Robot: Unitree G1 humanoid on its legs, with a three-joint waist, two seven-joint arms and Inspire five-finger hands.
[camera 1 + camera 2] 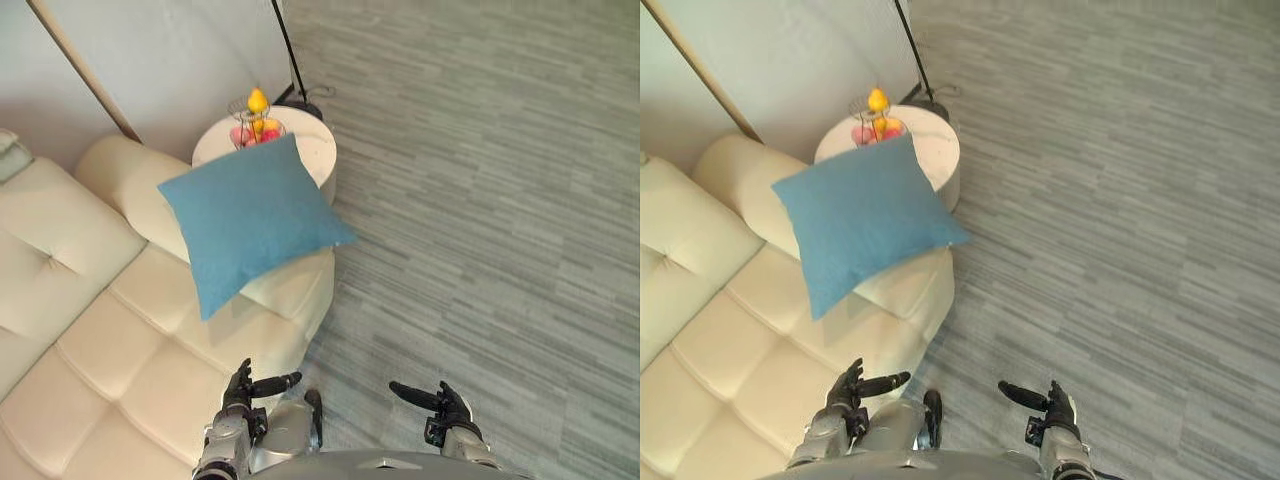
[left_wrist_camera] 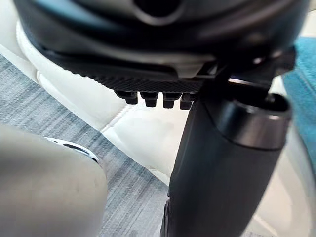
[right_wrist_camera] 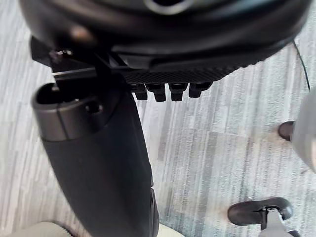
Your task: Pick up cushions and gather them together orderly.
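A blue cushion [image 1: 252, 219] leans tilted on the arm of the cream sofa [image 1: 110, 330], one corner hanging out over the sofa's end. A strip of the same blue cushion [image 2: 305, 94] shows past my left hand in its wrist view. My left hand [image 1: 243, 388] is low at the bottom edge, above the sofa's front corner, fingers relaxed and thumb pointing sideways, holding nothing. My right hand [image 1: 445, 404] hangs over the grey floor to the right, open and empty too. Both hands are well short of the cushion.
A round white side table [image 1: 300, 145] with a wire fruit basket [image 1: 256, 124] stands right behind the cushion. A floor lamp's black pole and base [image 1: 303, 100] rise beside it against the wall. Grey striped carpet [image 1: 480, 200] stretches to the right.
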